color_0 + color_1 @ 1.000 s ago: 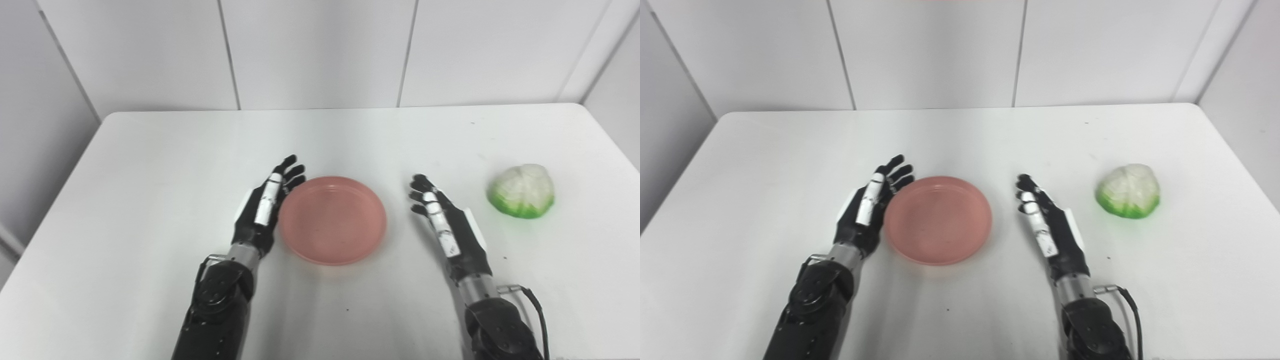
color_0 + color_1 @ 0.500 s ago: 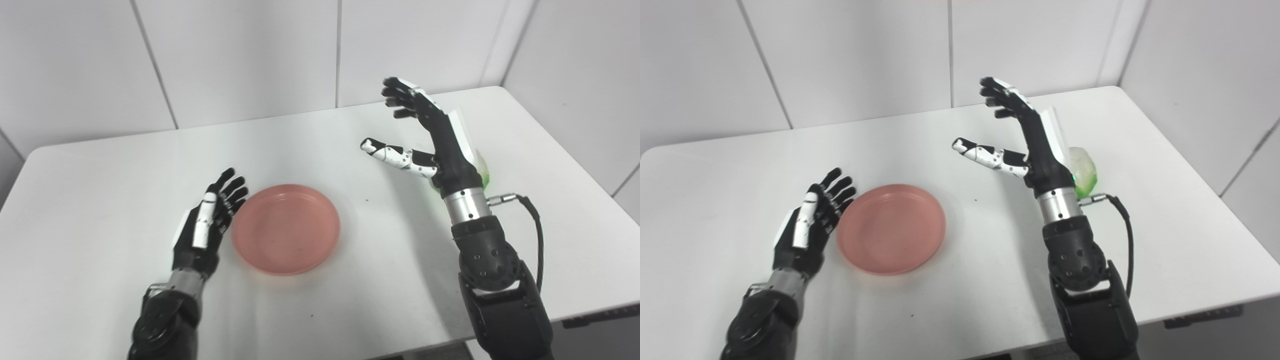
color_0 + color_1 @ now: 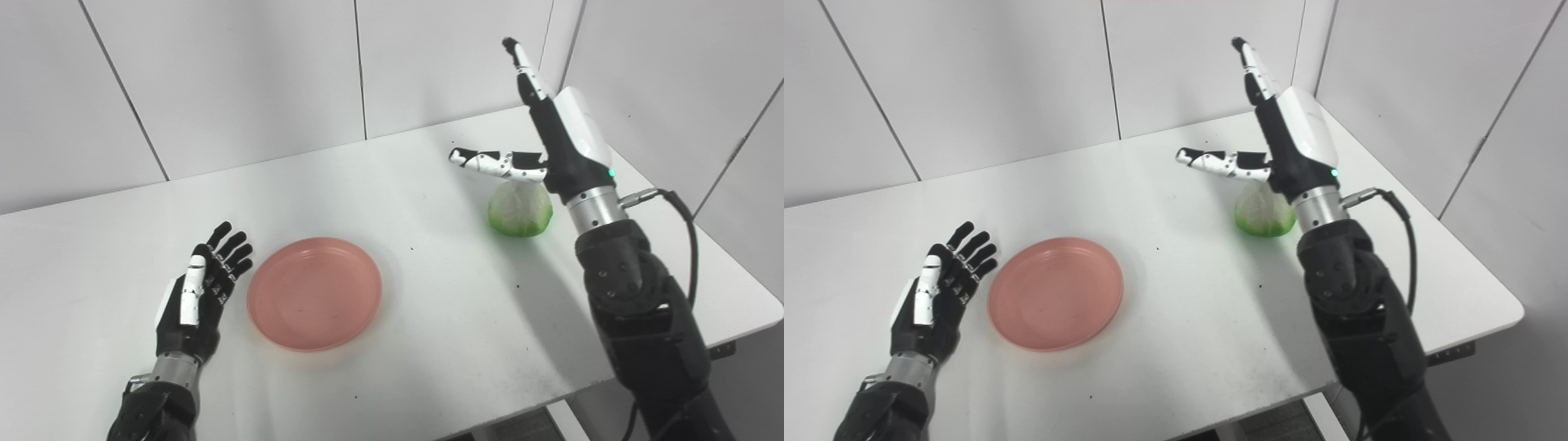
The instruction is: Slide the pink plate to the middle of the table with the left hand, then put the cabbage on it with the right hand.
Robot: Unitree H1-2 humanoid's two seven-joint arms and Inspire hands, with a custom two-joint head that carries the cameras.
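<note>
The pink plate (image 3: 315, 293) lies flat on the white table (image 3: 429, 318), left of its middle. My left hand (image 3: 199, 294) rests open on the table just left of the plate, a small gap from its rim. The cabbage (image 3: 520, 208), pale with a green base, sits on the table at the right. My right hand (image 3: 551, 138) is raised above and just right of the cabbage, open, fingers pointing up and thumb stretched left over it. It holds nothing. The right eye view shows the cabbage (image 3: 1263, 212) partly behind the right wrist.
The table's right edge (image 3: 744, 306) and front edge are close to the right arm. White wall panels (image 3: 245, 79) stand behind the table and along its right side.
The camera has turned right and the whole picture has shifted. My right hand has risen from the table and gone over to the cabbage, fingers now upright. The left hand stays open beside the plate.
</note>
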